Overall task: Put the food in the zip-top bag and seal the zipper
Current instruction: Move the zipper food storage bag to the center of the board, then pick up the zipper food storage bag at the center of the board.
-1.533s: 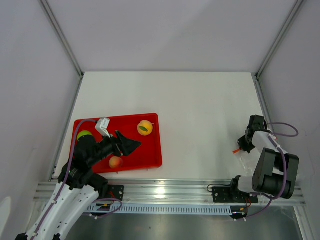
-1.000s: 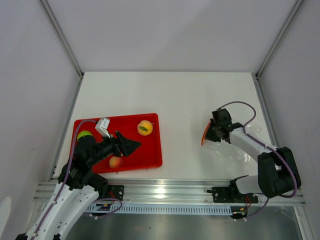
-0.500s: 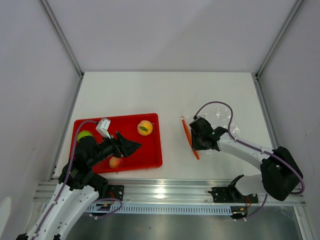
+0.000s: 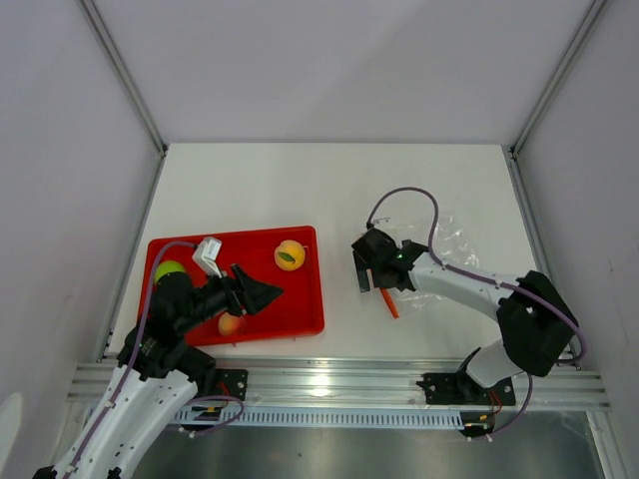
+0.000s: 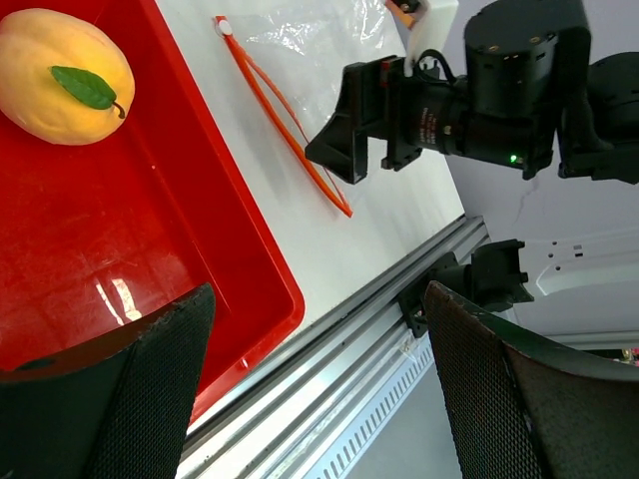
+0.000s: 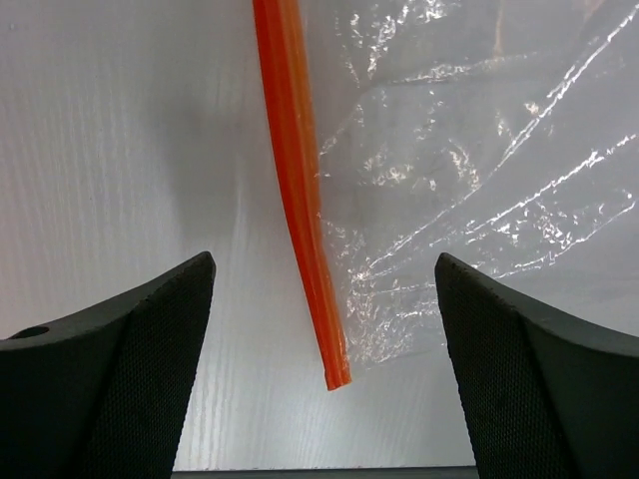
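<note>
Sliding toward nine o'clock, my right gripper (image 4: 365,271) has brought the clear soft plastic zip-top bag (image 4: 454,239) nearer the red rectangular tray (image 4: 300,321) and is now gaping, empty. Left wrist: my left gripper (image 5: 318,297) is hanging apart, empty, with the round yellow-orange toy fruit (image 5: 65,62) lying at eleven o'clock. Right wrist: the thin red-orange zipper strip (image 6: 298,200) is lying loose at twelve; I am judging it best to pinch one lip only.

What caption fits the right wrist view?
Open right gripper poised over the clear bag's orange zipper on the white table.

Peach (image 4: 232,325) half hidden by left arm (image 4: 185,304), zipper (image 6: 302,200) top cut off
</note>
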### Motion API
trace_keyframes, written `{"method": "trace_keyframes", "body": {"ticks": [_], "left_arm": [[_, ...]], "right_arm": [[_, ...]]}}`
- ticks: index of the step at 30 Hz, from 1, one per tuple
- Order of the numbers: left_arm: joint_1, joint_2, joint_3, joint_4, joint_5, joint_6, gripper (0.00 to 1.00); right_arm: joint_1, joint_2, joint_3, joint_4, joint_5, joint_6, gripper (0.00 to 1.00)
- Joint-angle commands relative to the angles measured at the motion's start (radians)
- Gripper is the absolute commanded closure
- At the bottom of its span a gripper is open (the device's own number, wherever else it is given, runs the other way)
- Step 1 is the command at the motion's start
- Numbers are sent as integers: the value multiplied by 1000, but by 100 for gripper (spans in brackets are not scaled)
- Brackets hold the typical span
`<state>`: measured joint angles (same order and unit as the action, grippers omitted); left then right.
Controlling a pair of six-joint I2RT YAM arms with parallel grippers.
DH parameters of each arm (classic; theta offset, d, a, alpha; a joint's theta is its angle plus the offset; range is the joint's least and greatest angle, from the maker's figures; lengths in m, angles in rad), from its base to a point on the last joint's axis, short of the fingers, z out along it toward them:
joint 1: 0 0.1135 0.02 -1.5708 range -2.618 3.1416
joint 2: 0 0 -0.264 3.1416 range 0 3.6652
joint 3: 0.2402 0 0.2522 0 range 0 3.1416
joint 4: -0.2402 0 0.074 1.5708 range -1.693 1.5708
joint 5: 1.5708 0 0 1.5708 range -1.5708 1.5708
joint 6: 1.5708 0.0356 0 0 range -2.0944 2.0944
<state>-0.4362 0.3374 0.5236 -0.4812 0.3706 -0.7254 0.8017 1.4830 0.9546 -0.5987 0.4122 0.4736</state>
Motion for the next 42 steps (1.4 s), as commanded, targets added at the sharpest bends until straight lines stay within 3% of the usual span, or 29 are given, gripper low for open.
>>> {"method": "trace_keyframes", "body": {"ticks": [1,3,4,8,19,26,29,36,42], "left_arm": [[-1,-6,3,0,11,-9,13],[-1,0,-4,3,17,-16,13],[-1,2,-4,3,19,-17,13],[-1,6,3,-2,30,-16,14],[-1,-29,0,-46,19,-23,15],[-1,-35,3,-66,21,-25,15],[-1,-47,-7,-77,16,-22,15],[-1,-21,-28,-34,30,-35,16],[-1,-9,-24,-28,33,-29,16]], "right_arm": [[42,57,62,-7,128,-38,10],[42,85,82,-6,140,-36,23],[42,114,90,-7,158,-32,34],[42,169,104,16,175,-36,47],[31,275,125,94,200,-50,58],[4,307,124,115,208,-47,78],[5,298,113,122,206,-41,92],[8,275,108,112,232,-49,82],[5,312,115,116,270,-62,83]]}}
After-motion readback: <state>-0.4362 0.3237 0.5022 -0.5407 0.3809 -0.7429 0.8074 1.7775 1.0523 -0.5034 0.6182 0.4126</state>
